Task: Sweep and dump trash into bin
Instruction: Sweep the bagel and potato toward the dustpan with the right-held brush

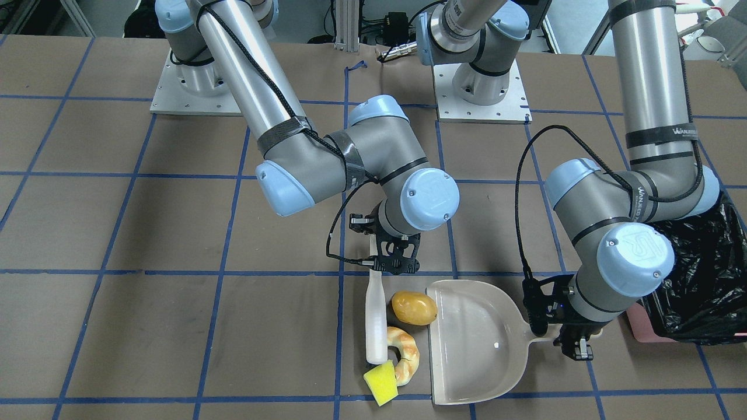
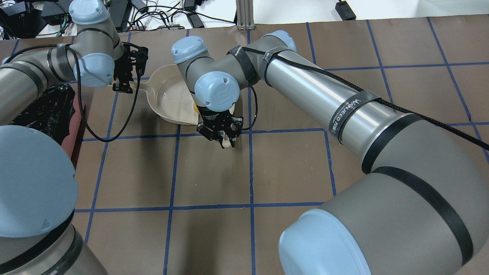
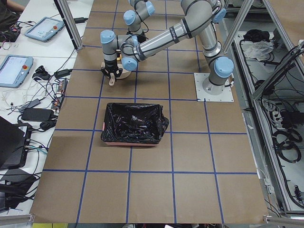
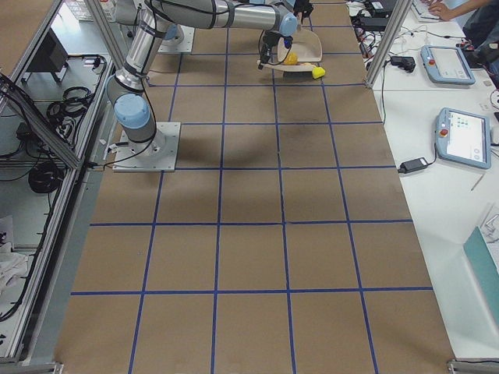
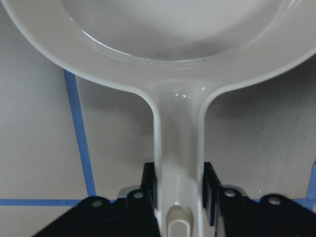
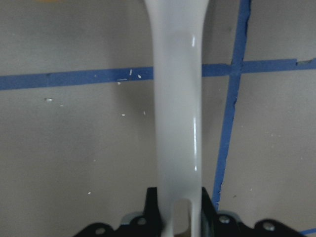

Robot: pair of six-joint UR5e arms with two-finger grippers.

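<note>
Left tool (image 1: 575, 343) clenched on the smooth beige plastic dustpan (image 1: 473, 344), round-backed, by its slim handle; right tool (image 1: 395, 258) grips the glossy white brush (image 1: 375, 315).

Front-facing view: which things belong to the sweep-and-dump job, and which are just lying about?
Job:
- potato
- croissant-like bread
- yellow sponge
- white sweeping tool, held in the right gripper
- beige dustpan, handle held in the left gripper
- black-lined bin

Lying about:
- loose cables
</note>
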